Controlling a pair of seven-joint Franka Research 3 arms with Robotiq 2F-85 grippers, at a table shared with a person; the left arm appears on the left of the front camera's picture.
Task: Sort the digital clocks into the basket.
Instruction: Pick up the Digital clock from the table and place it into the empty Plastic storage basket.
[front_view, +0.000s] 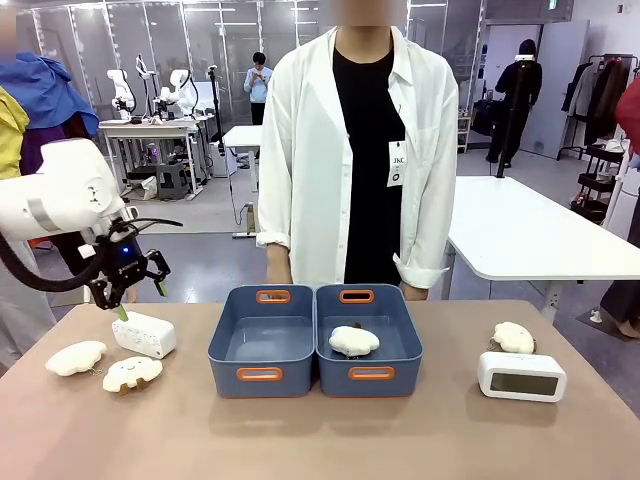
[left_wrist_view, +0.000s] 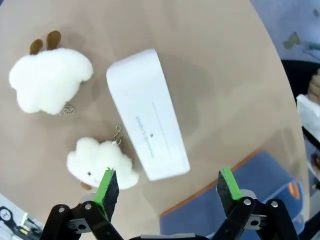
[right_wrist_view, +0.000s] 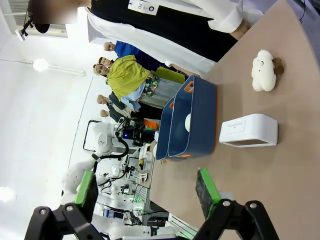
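Over on the left side of the table, the left gripper (left_wrist_view: 166, 186) hangs above the left clock (front_view: 145, 333), jaws spread wide and nothing between them. That clock lies flat on the table (front_view: 300, 440), white and slick, with two plush clouds on its near side: the bigger plush (left_wrist_view: 50, 80) a little apart, the smaller plush (left_wrist_view: 102, 162) just beside the clock's long edge, its chain (left_wrist_view: 118, 134) touching or nearly so.

Now the danger. From the left wrist view one green pad (left_wrist_view: 106, 187) sits right above that smaller plush, and the clock runs at a slant to the jaws. Drop straight down and that finger may land on fluff or snag the chain, and the toy could ride along. Close on a slanted smooth shell and it may twist out or skid.

Across on the right, the right gripper (right_wrist_view: 146, 189) hovers well back, also spread and empty, with the right clock (front_view: 521, 376) on the table near a third plush (front_view: 513, 337).

Two bins sit mid-table: the left basket (front_view: 235, 365) bare, the right basket (front_view: 400, 370) holding a fourth plush (front_view: 354, 340). I'd judge the bare one takes clocks; a release over the wrong bin spoils the sort.
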